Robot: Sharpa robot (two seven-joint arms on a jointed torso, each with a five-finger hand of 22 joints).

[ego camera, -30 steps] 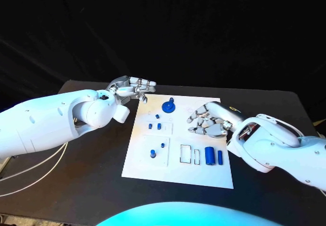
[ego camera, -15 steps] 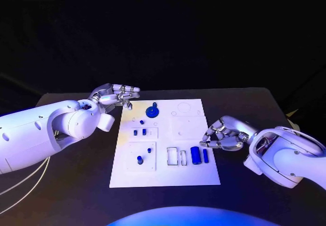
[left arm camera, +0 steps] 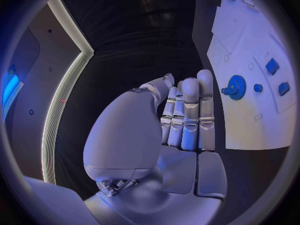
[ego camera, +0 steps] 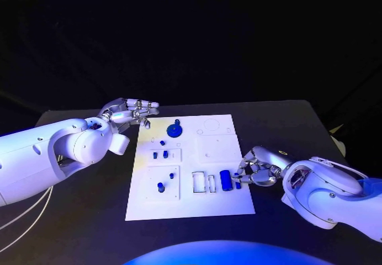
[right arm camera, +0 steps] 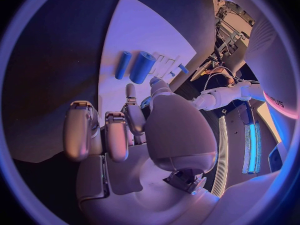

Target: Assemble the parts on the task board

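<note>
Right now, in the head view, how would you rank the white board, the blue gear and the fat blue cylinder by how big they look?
1. Task board, by far the largest.
2. Fat blue cylinder and blue gear: these look alike in size, so I won't rank them.

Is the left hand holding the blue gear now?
No: in the head view the left hand is off the far left corner of the task board with nothing in it, and the blue gear lies on the board.
</note>
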